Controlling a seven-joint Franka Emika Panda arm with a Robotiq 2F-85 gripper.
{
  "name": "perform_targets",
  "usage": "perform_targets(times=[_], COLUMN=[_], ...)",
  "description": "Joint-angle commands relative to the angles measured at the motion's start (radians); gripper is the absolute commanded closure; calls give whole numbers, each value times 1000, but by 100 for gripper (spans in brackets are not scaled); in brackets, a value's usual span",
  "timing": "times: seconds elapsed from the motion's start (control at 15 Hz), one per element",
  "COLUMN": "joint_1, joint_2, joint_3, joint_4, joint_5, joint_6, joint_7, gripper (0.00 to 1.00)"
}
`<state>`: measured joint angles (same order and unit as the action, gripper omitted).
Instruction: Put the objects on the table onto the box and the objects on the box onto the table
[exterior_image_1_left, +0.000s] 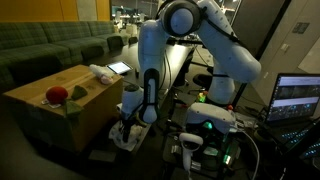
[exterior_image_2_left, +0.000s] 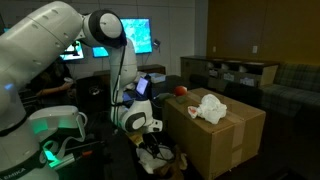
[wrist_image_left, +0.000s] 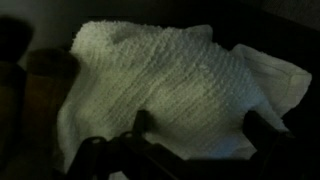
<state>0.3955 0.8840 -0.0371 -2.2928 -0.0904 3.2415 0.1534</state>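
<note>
The tan box (exterior_image_1_left: 50, 105) (exterior_image_2_left: 215, 135) carries a red object (exterior_image_1_left: 56, 95) (exterior_image_2_left: 181, 92) and a crumpled white cloth (exterior_image_1_left: 100, 72) (exterior_image_2_left: 208, 107) on its flat top. Beside the box my gripper (exterior_image_1_left: 128, 122) (exterior_image_2_left: 150, 132) hangs low over a white towel (exterior_image_1_left: 125, 138) (exterior_image_2_left: 155, 152). In the wrist view this knitted towel (wrist_image_left: 170, 85) fills most of the frame on the dark table (wrist_image_left: 275, 25). My gripper (wrist_image_left: 203, 125) is open just above the towel, with one dark fingertip (wrist_image_left: 143, 122) on each side and nothing held.
A green sofa (exterior_image_1_left: 50, 45) runs behind the box. A lit laptop (exterior_image_1_left: 298, 98) and cables stand by the robot base. A wall screen (exterior_image_2_left: 135, 35) and low shelves (exterior_image_2_left: 230, 70) are at the back. A brown surface (wrist_image_left: 45, 95) sits left of the towel.
</note>
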Motion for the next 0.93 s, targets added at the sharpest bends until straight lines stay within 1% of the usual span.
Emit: perform_targets(times=[0.0, 0.07, 0.13, 0.27, 0.67, 0.87], joint_1=[-14, -19, -12, -23, -68, -124], joint_2=[41, 41, 38, 23, -74, -156], joint_3=[9, 11, 3, 7, 17, 44], joint_4=[31, 31, 30, 22, -29, -71], joint_5=[33, 30, 32, 28, 16, 3], joint_6=[25, 21, 12, 2, -39, -80], joint_7=[-45, -49, -50, -58, -88, -116], gripper=[0, 5, 27, 30, 78, 98])
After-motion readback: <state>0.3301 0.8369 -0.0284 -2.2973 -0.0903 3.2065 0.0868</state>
